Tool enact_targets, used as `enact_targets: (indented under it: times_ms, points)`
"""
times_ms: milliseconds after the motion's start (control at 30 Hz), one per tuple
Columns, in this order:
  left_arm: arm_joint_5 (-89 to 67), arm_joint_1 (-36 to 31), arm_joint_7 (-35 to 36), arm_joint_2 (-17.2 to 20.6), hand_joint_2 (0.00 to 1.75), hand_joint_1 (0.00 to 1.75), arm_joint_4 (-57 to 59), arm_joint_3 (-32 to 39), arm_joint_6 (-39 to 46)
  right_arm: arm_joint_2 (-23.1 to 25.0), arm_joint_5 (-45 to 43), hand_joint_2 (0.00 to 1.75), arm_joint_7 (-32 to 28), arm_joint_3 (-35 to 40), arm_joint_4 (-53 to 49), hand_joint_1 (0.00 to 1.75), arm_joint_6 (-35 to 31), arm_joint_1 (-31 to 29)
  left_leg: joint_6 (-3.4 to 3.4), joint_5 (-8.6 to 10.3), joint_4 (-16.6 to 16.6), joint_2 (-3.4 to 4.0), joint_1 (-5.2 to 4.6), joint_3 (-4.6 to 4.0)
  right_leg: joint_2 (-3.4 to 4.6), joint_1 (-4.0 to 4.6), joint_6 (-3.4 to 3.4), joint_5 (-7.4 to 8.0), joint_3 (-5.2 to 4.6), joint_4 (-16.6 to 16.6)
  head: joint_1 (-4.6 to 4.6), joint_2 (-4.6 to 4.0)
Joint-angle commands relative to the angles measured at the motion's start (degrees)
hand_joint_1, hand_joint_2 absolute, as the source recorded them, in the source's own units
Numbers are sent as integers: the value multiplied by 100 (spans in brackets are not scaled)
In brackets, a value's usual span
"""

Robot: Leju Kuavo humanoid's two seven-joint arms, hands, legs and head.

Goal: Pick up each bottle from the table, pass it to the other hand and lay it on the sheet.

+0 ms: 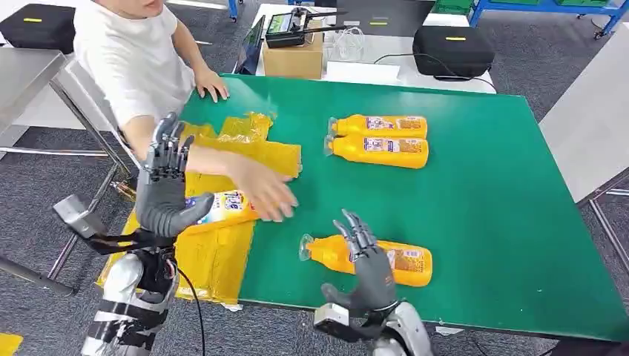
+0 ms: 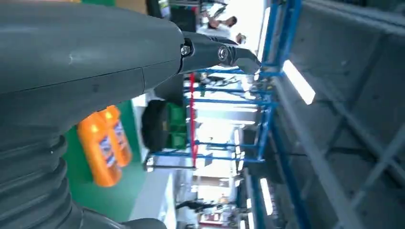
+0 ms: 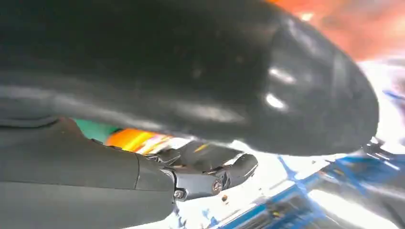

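Bottles: you see one (image 1: 371, 256) lying on the green desk (image 1: 482, 200) near the front edge, just behind the right hand (image 1: 367, 263), whose fingers are apart and hold nothing. Two more bottles (image 1: 380, 141) lie side by side farther back. Your left hand (image 1: 165, 185), fingers spread and empty, stands over the yellow sheet (image 1: 215, 252), where a person's hand (image 1: 259, 189) covers another bottle (image 1: 226, 204).

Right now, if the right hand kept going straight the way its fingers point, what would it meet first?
Probably the nearest orange bottle lying on the green table. The open right hand is raised at the near edge, fingers aimed forward over it. Depth is unclear, so it might pass just above.
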Motion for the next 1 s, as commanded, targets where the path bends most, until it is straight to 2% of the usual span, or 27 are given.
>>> enact_targets:
  times_ms: [33, 100, 133, 267, 467, 733, 1000]
  points:
    - [-426, 483, -96, -59, 175, 0, -678, 135, 194, -377, 787, 0, 611, -656, 1184, 0, 188, -587, 20, 1, -16, 5, -1, 15, 9, 5, -25, 5, 13, -19, 0, 0]
    - [-550, 535, -118, -42, 175, 0, -766, 79, 219, -372, 999, 0, 781, -571, 1111, 0, 241, -541, 9, -2, -6, 1, -1, 11, 4, 2, -15, -1, 7, -7, 2, 0]
    - [-629, 561, -149, -38, 175, 0, -832, 52, 246, -366, 1143, 175, 902, -532, 1027, 0, 234, -488, 16, -2, -16, 0, 2, 20, 4, 7, -29, 0, 16, -18, 0, 0]
    - [-660, 652, -132, -26, 175, 0, -938, 80, 232, -399, 1514, 175, 1291, -461, 632, 0, 326, -292, 11, -3, -6, -2, 3, 8, 1, 9, -20, -2, 3, -8, -2, 0]
    - [-813, 890, -108, -138, 175, 0, -1022, 261, 295, -612, 1834, 175, 1852, -460, 224, 0, 1113, -52, 17, -1, -11, -4, 1, 8, -1, 7, -23, 2, 6, -14, -2, 0]
    - [-818, 881, -104, -146, 175, 0, -1021, 262, 299, -616, 1844, 175, 1871, -461, 250, 0, 1148, -66, 9, -1, -7, -6, -2, 5, -2, 2, -18, -2, -1, -6, -2, 0]
    - [-928, 1138, -80, -252, 175, 0, -1265, 392, 362, -843, 2430, 175, 2538, -352, -188, 0, 1572, 42, 10, -3, -5, -1, -2, 5, 2, 2, -15, -1, -1, -6, -2, 0]
